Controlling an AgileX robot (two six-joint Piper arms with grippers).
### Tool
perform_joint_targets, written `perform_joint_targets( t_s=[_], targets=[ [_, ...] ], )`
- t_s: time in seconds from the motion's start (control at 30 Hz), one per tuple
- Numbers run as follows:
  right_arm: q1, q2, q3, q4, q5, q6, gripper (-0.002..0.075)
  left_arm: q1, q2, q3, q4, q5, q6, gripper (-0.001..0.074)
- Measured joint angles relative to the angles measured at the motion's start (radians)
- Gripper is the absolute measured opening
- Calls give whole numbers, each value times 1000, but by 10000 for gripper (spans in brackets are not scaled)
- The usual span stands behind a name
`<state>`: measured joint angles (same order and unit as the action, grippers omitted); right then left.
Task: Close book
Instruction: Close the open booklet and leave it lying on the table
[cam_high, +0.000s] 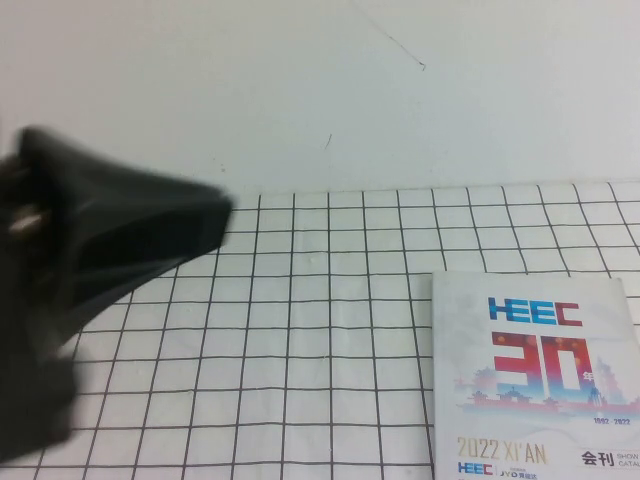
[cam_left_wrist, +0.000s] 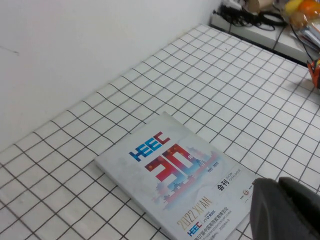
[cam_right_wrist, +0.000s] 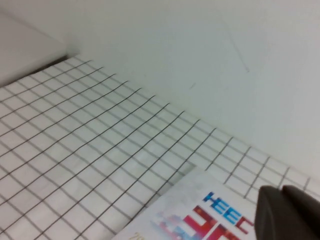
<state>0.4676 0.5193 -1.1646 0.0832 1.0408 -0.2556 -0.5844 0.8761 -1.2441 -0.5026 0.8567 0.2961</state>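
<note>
Book (cam_high: 535, 375) nearest: it lies shut and flat at the near right of the table (cam_high: 330, 300), front cover up, its lower edge running out of the high view. On the cover we read "HEEC", a big red "30" and "2022 XI'AN". Only 1 arm shows from above. The left arm (cam_high: 100, 290) is a dark blurred mass at the near left, raised close to the camera and well apart from the book.

From its wrist camera, the left end effector (cam_left_wrist: 287, 210) shows as a dark corner hanging above the table, with the book below and ahead of it. We cannot tell whether it is released or clenched. The right end effector (cam_right_wrist: 290, 212) appears only in its own wrist view, a dark edge in front of the cover. We cannot tell its state either, nor whether it touches the book.

Beyond the book a checked cloth (cam_high: 330, 230), white with black lines, covers the table up to a plain white wall (cam_high: 300, 90). Dark cables (cam_left_wrist: 247, 17) lie past the cloth's far corner.
</note>
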Motion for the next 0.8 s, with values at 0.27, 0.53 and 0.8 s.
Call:
perform_joint_targets(
  t_s=[0.27, 0.53, 0.8],
  targets=[
    [0, -134, 416, 49, -314, 0, -3, 0, -554, 404, 140, -185, -77, -4],
    [0, -134, 689, 49, -731, -5, -3, 0, -778, 699, 250, -262, -100, -4],
    [0, -134, 834, 49, -797, -13, -3, 0, -780, 817, 406, -288, -102, -4]
  ],
)
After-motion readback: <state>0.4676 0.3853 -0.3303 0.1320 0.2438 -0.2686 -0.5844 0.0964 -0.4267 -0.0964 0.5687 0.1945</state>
